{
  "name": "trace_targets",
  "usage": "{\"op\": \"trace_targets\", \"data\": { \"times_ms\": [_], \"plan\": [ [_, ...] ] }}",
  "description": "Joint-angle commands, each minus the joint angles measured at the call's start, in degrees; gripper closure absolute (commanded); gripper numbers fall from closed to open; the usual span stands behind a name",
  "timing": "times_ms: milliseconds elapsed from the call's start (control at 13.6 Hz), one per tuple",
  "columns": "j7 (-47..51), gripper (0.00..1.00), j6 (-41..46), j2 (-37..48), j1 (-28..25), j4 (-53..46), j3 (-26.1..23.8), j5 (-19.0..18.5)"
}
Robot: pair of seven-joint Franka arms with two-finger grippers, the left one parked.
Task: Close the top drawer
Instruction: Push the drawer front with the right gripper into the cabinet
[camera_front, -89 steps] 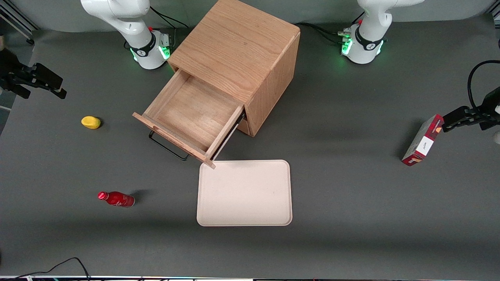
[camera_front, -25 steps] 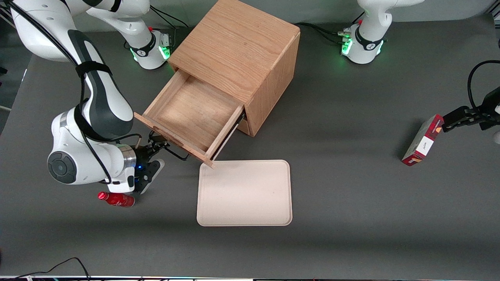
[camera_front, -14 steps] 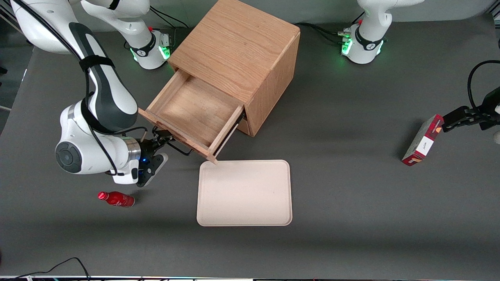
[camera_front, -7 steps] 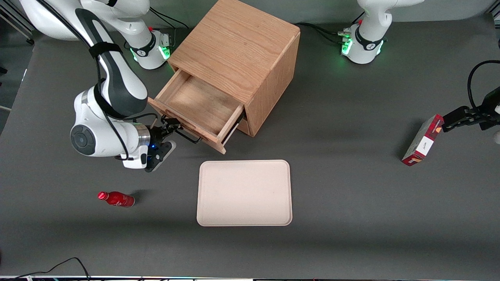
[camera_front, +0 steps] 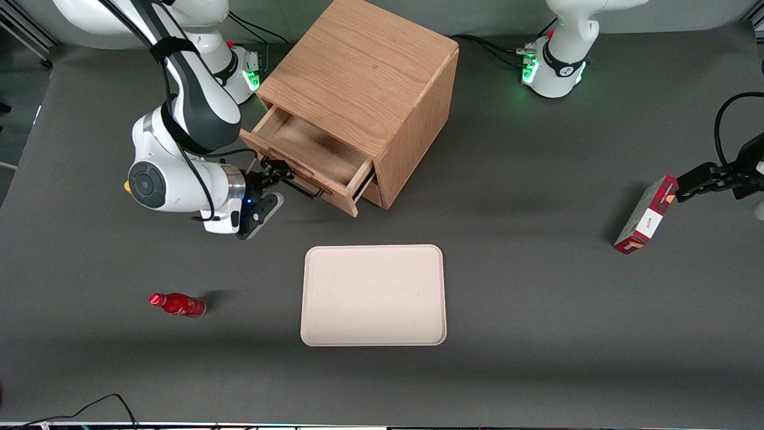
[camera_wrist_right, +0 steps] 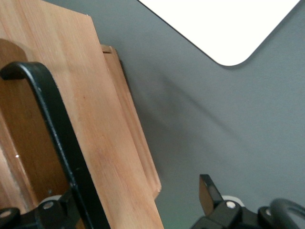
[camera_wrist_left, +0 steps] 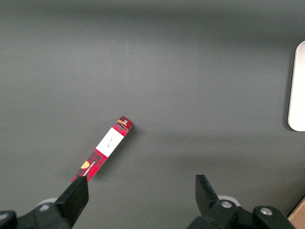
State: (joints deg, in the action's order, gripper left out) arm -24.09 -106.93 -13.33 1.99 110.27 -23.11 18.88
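The top drawer (camera_front: 310, 156) of the oak cabinet (camera_front: 364, 71) stands partly open, its shallow box showing about a third of its length. Its black bar handle (camera_front: 305, 191) faces the working arm. My right gripper (camera_front: 270, 181) is at the drawer's front panel, beside the handle's end, with its fingers spread open and holding nothing. In the right wrist view the front panel (camera_wrist_right: 95, 124) and the handle (camera_wrist_right: 50, 114) fill the space between the fingers of the gripper (camera_wrist_right: 138, 195); one fingertip (camera_wrist_right: 206, 187) shows clear of the wood. The lower drawer is hidden under the top one.
A beige tray (camera_front: 373, 295) lies on the grey table, nearer the front camera than the cabinet; its corner shows in the right wrist view (camera_wrist_right: 224, 24). A red bottle (camera_front: 177, 304) lies toward the working arm's end. A red box (camera_front: 646, 215) stands toward the parked arm's end.
The drawer has slid well into the cabinet over the last second. My gripper has moved with it toward the cabinet, staying at the front panel by the handle.
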Motion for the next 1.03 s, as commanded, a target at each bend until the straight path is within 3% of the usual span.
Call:
{"op": "trace_targets", "data": {
  "times_ms": [0, 147, 515, 956],
  "plan": [
    [0.8, 0.0, -2.1, 5.9, 0.1, 7.2, -1.0, 3.3],
    [0.8, 0.0, -3.3, 8.0, 0.2, 10.0, -2.2, 6.7],
    [0.9, 0.0, -3.5, 12.4, 0.4, 14.6, -4.5, 9.6],
    [4.7, 0.0, -3.7, 14.2, 0.4, 15.4, -7.0, 10.0]
  ]
}}
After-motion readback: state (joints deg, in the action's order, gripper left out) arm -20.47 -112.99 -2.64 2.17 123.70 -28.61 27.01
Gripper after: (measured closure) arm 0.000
